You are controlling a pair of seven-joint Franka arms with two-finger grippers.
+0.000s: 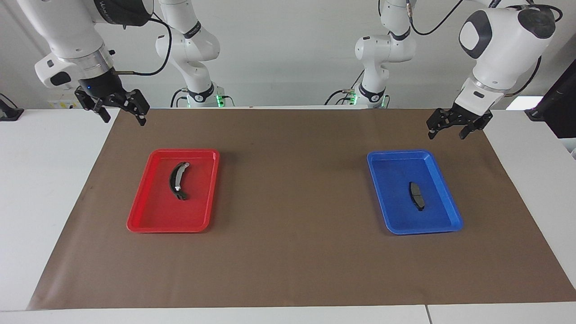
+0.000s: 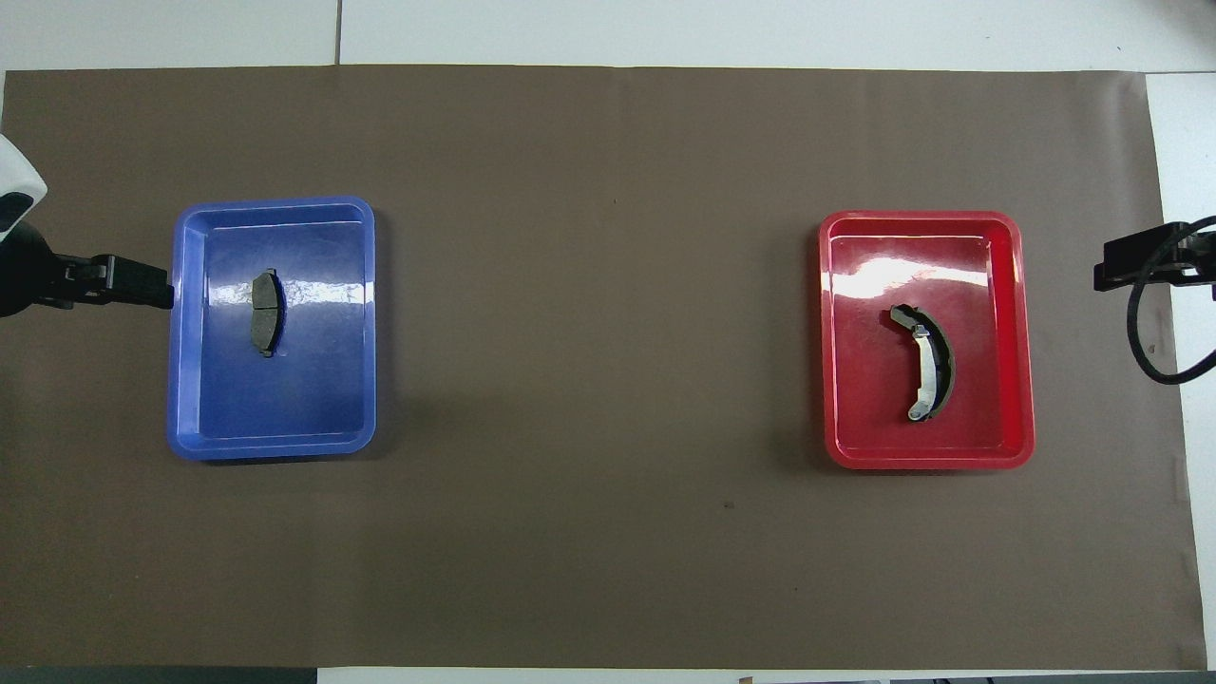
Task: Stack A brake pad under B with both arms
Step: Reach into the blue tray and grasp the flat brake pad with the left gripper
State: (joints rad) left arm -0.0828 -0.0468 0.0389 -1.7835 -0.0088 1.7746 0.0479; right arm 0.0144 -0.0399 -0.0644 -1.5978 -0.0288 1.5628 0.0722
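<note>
Nothing picked up yet, so I'm at the very start. My left gripper (image 1: 459, 127) hangs with its jaws spread and empty; pad A (image 1: 417, 195) lies flat in the blue tray (image 1: 450, 211), below and forward of those jaws. My right gripper (image 1: 120, 109) is up too, jaws wide, and B (image 1: 177, 180) sits in the red tray (image 1: 144, 216) under and ahead of them. I'd say next is dropping the left jaws over A first, since it goes underneath.
</note>
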